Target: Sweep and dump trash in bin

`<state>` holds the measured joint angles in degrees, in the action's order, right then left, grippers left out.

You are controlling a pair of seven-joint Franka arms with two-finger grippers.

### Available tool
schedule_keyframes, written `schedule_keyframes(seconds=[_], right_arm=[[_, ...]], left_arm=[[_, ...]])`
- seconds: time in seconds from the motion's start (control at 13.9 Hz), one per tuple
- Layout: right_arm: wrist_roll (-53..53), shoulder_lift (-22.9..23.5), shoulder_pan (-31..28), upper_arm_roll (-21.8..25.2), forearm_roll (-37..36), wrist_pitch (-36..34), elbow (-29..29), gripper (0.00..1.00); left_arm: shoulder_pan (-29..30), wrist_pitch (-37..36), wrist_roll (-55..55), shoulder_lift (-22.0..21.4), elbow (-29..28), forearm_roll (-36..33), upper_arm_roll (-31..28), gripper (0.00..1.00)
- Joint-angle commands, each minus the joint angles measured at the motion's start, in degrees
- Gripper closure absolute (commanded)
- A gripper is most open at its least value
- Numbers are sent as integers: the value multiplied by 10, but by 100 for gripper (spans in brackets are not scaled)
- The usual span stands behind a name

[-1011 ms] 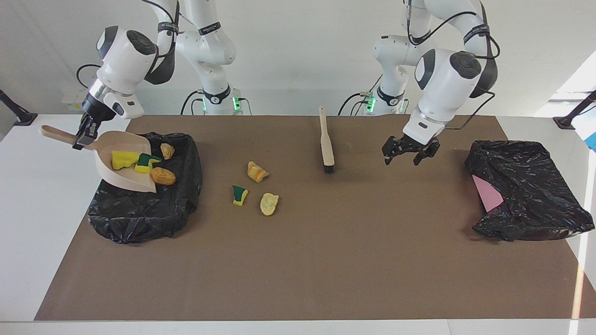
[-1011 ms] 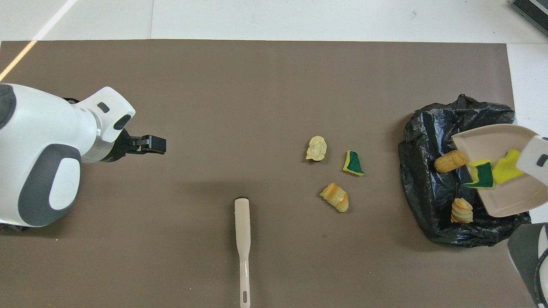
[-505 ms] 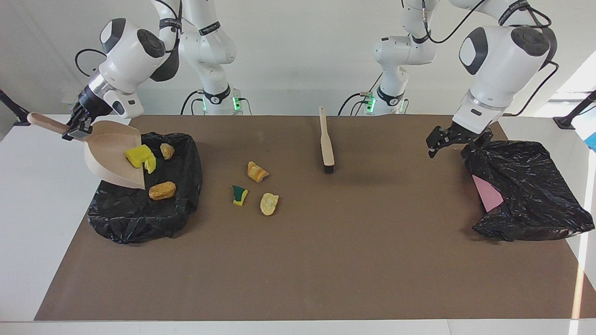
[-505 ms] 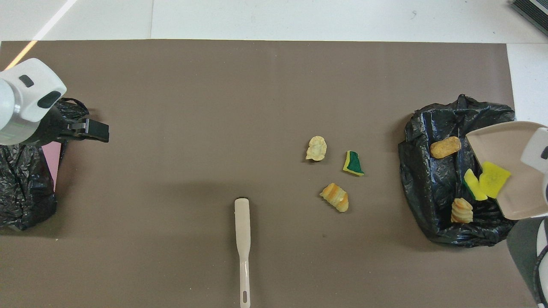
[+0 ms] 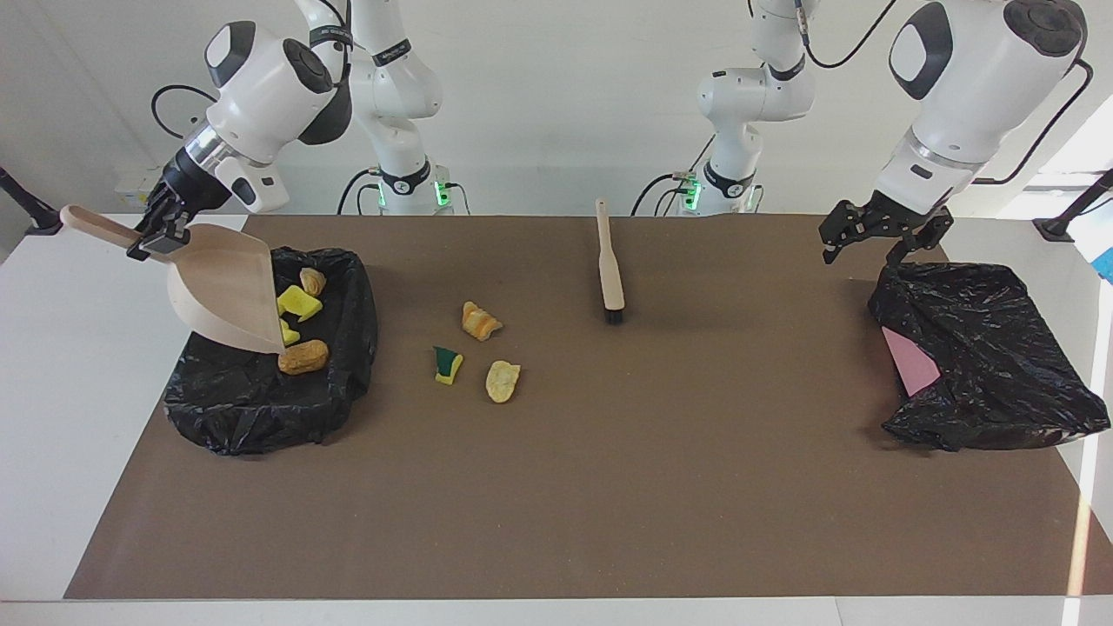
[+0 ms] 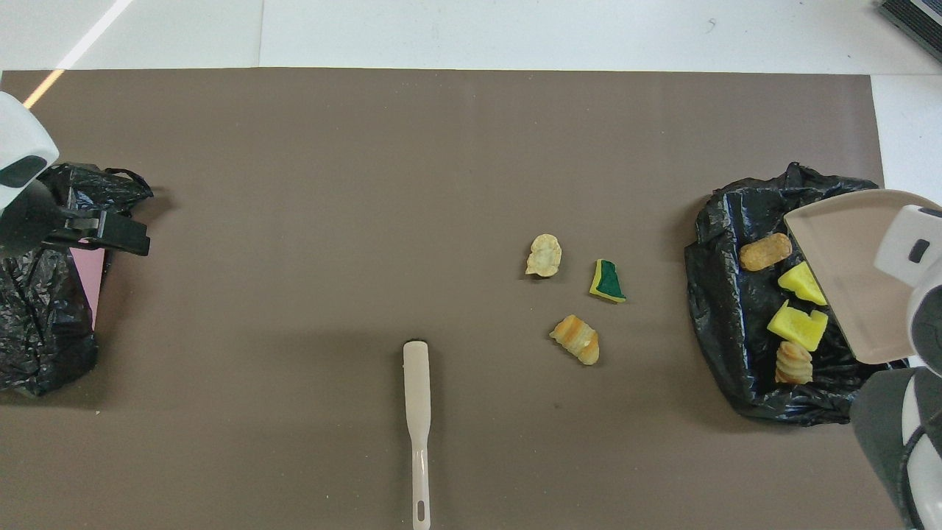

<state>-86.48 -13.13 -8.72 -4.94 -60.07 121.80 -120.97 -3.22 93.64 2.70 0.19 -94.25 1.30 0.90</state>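
My right gripper is shut on the handle of the beige dustpan, which hangs steeply tilted over the black-lined bin, mouth down. No trash is left in the pan. In the bin lie two yellow sponge pieces and two bread chunks. Three scraps lie on the mat beside the bin: a bread chunk, a green-and-yellow sponge piece and a pale chunk. My left gripper hangs open and empty over the edge of a second black bag.
A beige brush lies on the brown mat near the robots, bristles pointing away from them. The second black bag at the left arm's end shows a pink sheet inside.
The right gripper tipped the dustpan steeper, and the sponge pieces and a bread chunk slid off it into the bin. The left gripper rose and moved a little outward to over the second bag.
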Motion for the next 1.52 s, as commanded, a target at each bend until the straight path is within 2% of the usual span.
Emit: schedule_keyframes(seconds=[0.0, 0.29, 0.51, 0.58, 0.65, 0.79, 0.94, 1.08, 1.15, 1.3, 1.44], right_arm=[[13, 18, -2, -5, 62, -11, 34, 100], [51, 51, 10, -8, 195, -45, 91, 100], [138, 56, 26, -12, 253, -48, 98, 100], [188, 62, 39, -13, 254, -51, 106, 100], [251, 88, 55, -14, 255, -72, 128, 100], [356, 136, 101, -18, 265, -141, 198, 100], [465, 163, 136, -18, 303, -169, 223, 100], [630, 178, 178, -18, 347, -197, 226, 100], [724, 194, 193, -18, 385, -212, 247, 100], [876, 246, 216, -18, 459, -249, 327, 100], [974, 302, 261, -18, 471, -271, 396, 100]], left_arm=[[8, 4, 10, -18, -23, -8, 5, 0], [8, 1, 3, -18, -21, -3, 5, 0], [8, 3, 3, -17, -19, 2, 5, 0], [8, 3, 3, -17, -19, 5, 5, 0], [8, 3, 2, -17, -19, 6, 5, 0], [9, 4, 1, -17, -19, 6, 5, 0], [9, 3, 2, -18, -22, 6, 5, 0], [9, 1, 1, -18, -22, 6, 5, 0], [8, 1, 0, -19, -23, 6, 5, 0], [8, -4, 0, -19, -23, 6, 5, 0], [6, -4, 0, -19, -24, 6, 5, 0]])
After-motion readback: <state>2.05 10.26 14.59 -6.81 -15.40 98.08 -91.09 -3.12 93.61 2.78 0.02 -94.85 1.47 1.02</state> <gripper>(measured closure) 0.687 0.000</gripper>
